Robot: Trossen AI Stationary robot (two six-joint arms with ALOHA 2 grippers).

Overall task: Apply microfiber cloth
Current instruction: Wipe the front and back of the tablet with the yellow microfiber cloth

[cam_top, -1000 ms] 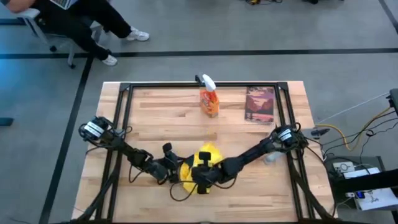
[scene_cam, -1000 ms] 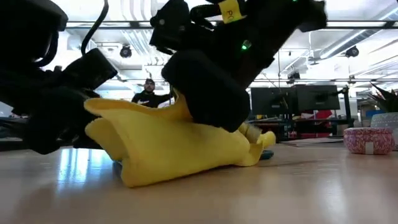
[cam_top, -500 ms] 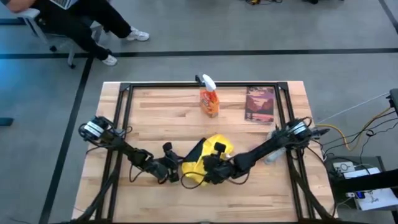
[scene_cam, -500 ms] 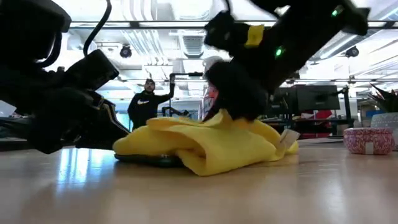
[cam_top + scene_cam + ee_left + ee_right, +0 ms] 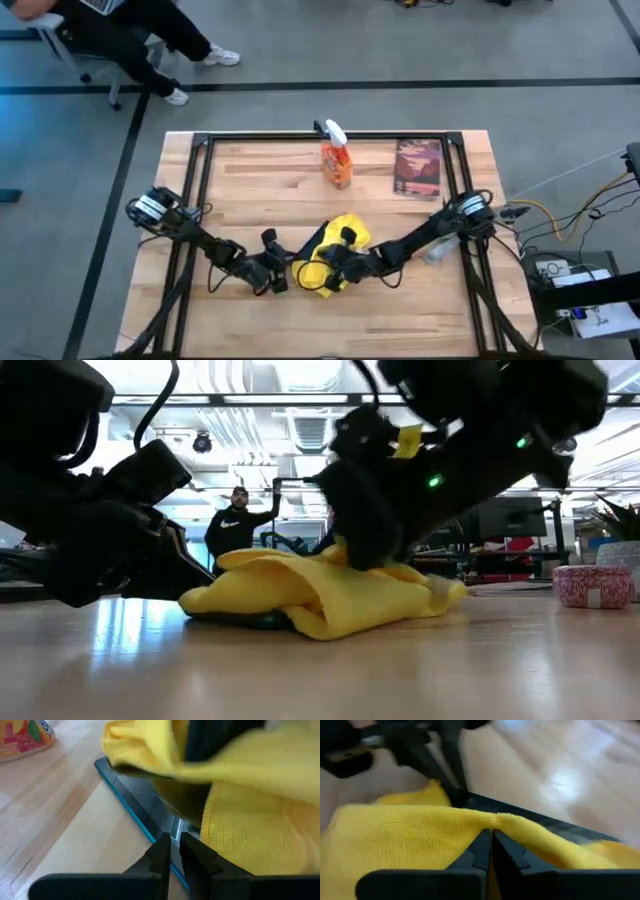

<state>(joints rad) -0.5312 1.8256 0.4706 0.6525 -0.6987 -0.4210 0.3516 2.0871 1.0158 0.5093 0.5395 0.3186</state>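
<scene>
The yellow microfiber cloth (image 5: 338, 247) lies bunched over a dark tablet with a teal edge (image 5: 142, 805) in the table's near middle. My right gripper (image 5: 335, 270) sits on top of the cloth and is shut on it. My left gripper (image 5: 287, 280), shut, stands just left of the cloth with its tips on the tablet's bare corner. In the low view the cloth (image 5: 330, 595) covers most of the tablet (image 5: 240, 620); only a dark strip shows beneath it. My left gripper presses its shut fingertips (image 5: 164, 845) onto the tablet's glass right beside its teal edge (image 5: 150, 832), slanting down from the table's left. The tablet lies flat on the table. My right gripper pinches a raised fold of the cloth (image 5: 492, 820) between its two fingers, slanting down from the table's right. The rest of the cloth lies slack on the tablet (image 5: 555, 827) around the fingers.
An orange spray bottle (image 5: 337, 162) stands at the far middle and a dark red book (image 5: 417, 168) lies at the far right. A pink patterned tin (image 5: 593, 585) sits near the right edge. Black frame rails (image 5: 200, 200) run along the table's sides.
My right gripper has dragged the cloth from the near side toward the table's far right across the tablet, then come back a little to the left. The cloth, first pulled up in a tall ridge, now lies lower and shifted right over the tablet.
</scene>
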